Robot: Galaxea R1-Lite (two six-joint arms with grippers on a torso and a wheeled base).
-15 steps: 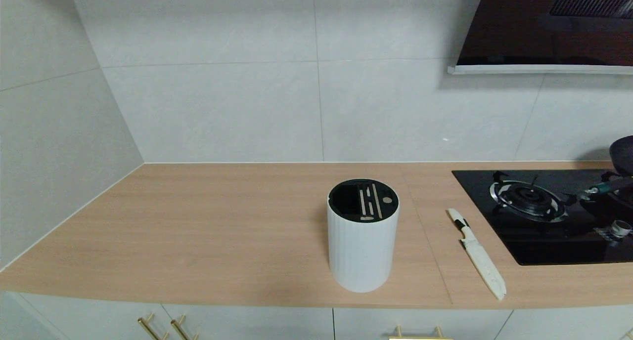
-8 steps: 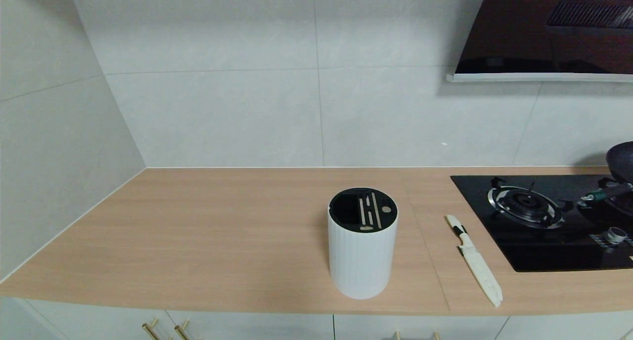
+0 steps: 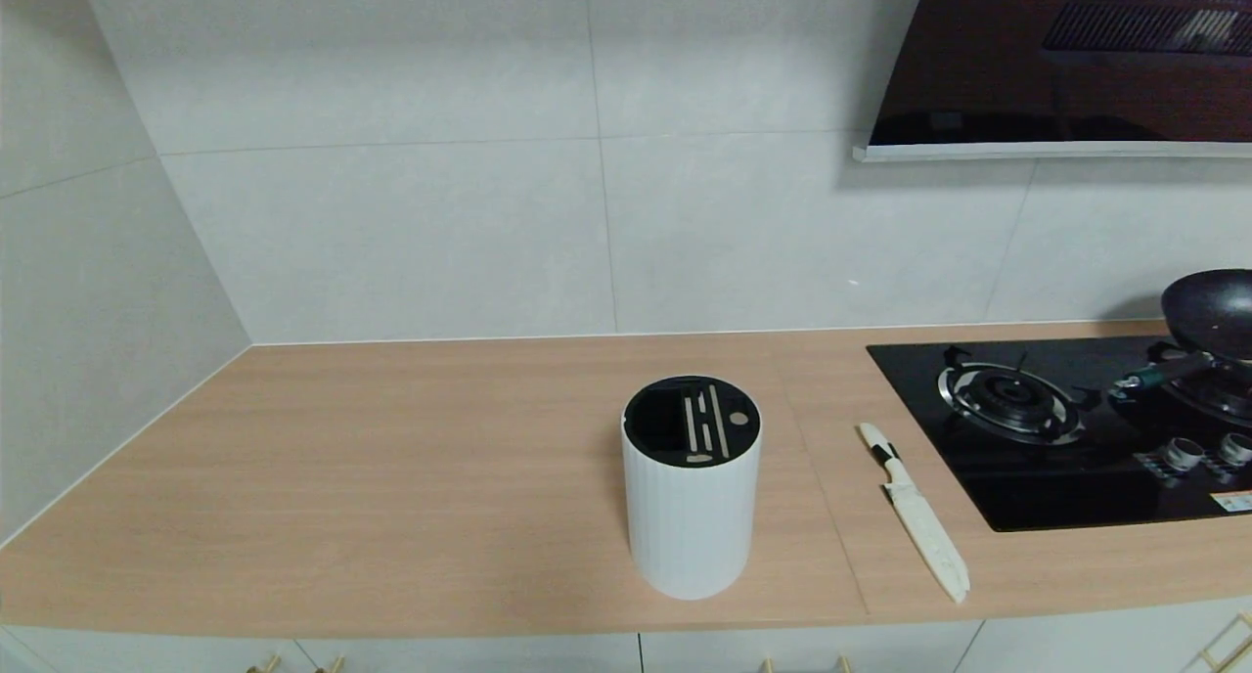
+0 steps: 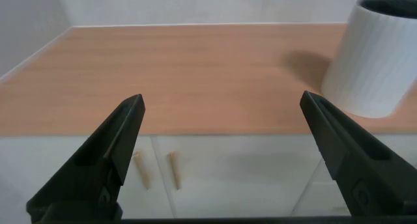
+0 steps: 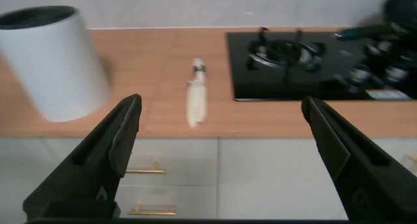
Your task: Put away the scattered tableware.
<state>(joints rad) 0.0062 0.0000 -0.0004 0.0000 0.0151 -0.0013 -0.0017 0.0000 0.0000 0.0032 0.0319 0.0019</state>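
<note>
Camera shifted; knife (image 3: 915,512) tip faces counter (image 3: 391,477) edge; left claw (image 4: 221,100), right claw (image 5: 221,101) apart.

Counter (image 3: 391,477) evenly and softly lit, faint shadow cast left of the white holder (image 3: 692,516) at centre, pale reflections seen on the range hood (image 3: 1027,67) at upper right.
</note>
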